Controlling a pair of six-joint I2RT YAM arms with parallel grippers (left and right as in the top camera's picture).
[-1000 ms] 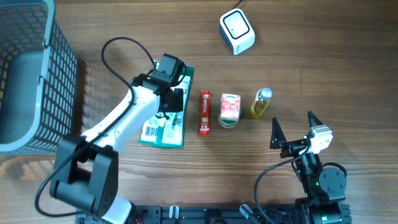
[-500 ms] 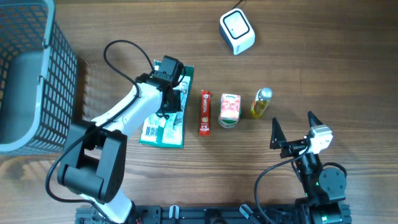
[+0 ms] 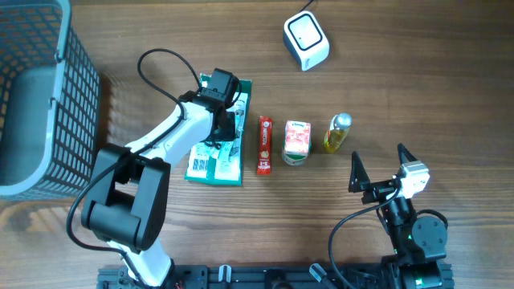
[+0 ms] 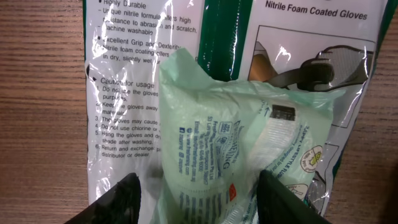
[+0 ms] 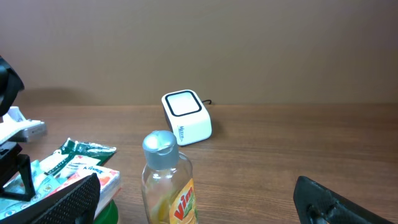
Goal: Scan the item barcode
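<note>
The left end effector (image 4: 199, 177) is open, one finger on each side of a light green packet (image 4: 224, 143), low in the frame. The packet lies on a glove pack (image 4: 143, 74). The right end effector (image 3: 377, 152) is wide open, lower right. The white scanner (image 3: 306, 40) sits upper right.

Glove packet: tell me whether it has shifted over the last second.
Yes: the glove packet has slid slightly right, toward the red stick pack.
</note>
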